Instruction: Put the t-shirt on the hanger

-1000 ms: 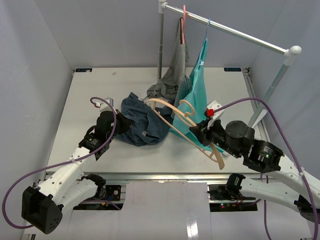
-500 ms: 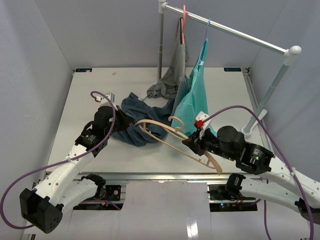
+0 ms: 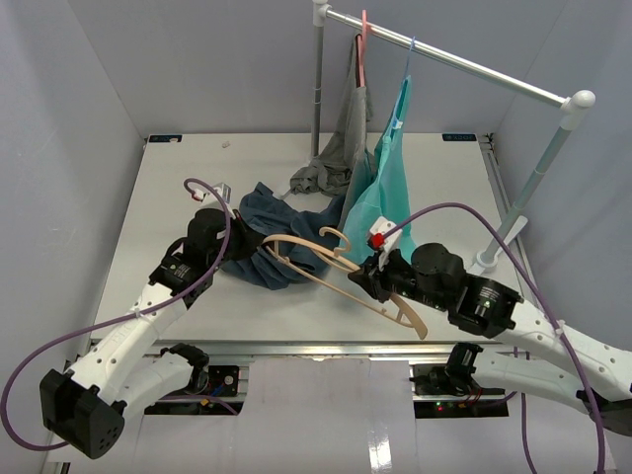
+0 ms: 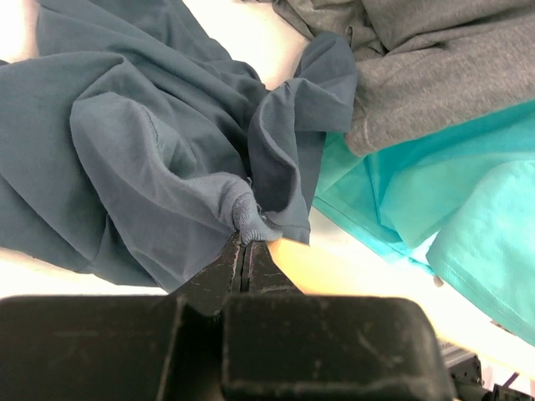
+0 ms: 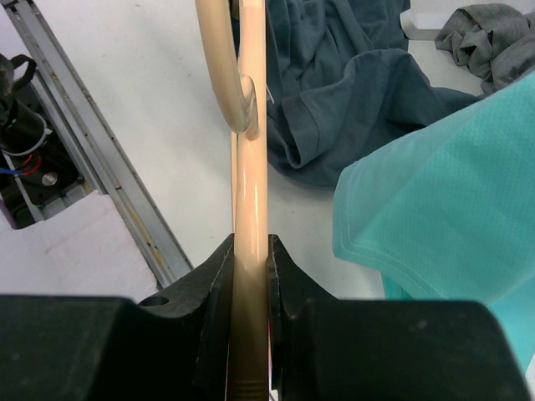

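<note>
T-shirt: the t-shirt (image 3: 267, 207) lies crumpled on the table, at about 10 o'clock from the table's middle.
Left pincer: the left gripper (image 4: 247, 244) is clenched on a small bunched fold of the shirt's ribbed edge.
Hanger: the hanger (image 5: 251, 167) reaches over the shirt and slants away toward 4 o'clock.
Right pincer: the right gripper (image 5: 249, 251) is clamped on the hanger's shaft.
Risk: the thin pinch of cloth may slip free. The hanger may twist in its narrow grip or miss the opening.
Neighbours: the teal garment (image 3: 380, 188), at 2 o'clock and touching the shirt, could snag. A grey garment (image 3: 341, 148) hangs beside it from the rail (image 3: 454, 61).
Surface: a pale table (image 3: 178, 197).
Room: plain lilac-grey walls.
</note>
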{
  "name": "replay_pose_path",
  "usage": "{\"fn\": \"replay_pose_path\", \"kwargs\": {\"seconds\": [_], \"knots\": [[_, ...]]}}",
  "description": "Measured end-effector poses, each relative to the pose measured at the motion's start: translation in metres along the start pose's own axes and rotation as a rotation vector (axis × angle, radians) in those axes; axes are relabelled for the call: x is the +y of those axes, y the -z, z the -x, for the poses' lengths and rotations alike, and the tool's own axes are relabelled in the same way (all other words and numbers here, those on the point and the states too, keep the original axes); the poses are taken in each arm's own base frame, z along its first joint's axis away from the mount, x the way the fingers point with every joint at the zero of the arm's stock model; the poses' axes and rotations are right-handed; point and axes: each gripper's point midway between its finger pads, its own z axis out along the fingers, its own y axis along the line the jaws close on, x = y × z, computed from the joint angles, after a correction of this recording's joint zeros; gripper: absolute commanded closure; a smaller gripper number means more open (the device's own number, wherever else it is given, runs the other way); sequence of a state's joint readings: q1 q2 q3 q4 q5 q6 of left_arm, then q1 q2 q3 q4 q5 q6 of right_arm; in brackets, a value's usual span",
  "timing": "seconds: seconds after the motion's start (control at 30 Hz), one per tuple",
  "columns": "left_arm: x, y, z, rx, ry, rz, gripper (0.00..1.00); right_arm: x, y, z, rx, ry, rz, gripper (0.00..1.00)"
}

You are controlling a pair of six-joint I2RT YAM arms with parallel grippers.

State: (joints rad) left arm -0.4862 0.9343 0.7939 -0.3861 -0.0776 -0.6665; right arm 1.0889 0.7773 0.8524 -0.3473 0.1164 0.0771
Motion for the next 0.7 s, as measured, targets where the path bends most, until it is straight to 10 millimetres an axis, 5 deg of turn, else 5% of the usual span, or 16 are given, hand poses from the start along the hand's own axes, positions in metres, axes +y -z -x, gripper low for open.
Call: {"fn": "replay_pose_path", "kwargs": {"seconds": [0.3, 0.7], "knots": [[-0.031, 0.019, 0.027, -0.027, -0.019, -0.092, 1.00, -0.002, -0.036, -0.006, 0.031, 0.040, -0.034, 0.92], [-0.060, 0.038, 0.043, -0.020, -0.061, -0.195, 1.00, -0.006, -0.053, 0.024, -0.101, 0.101, -0.087, 0.92]]}}
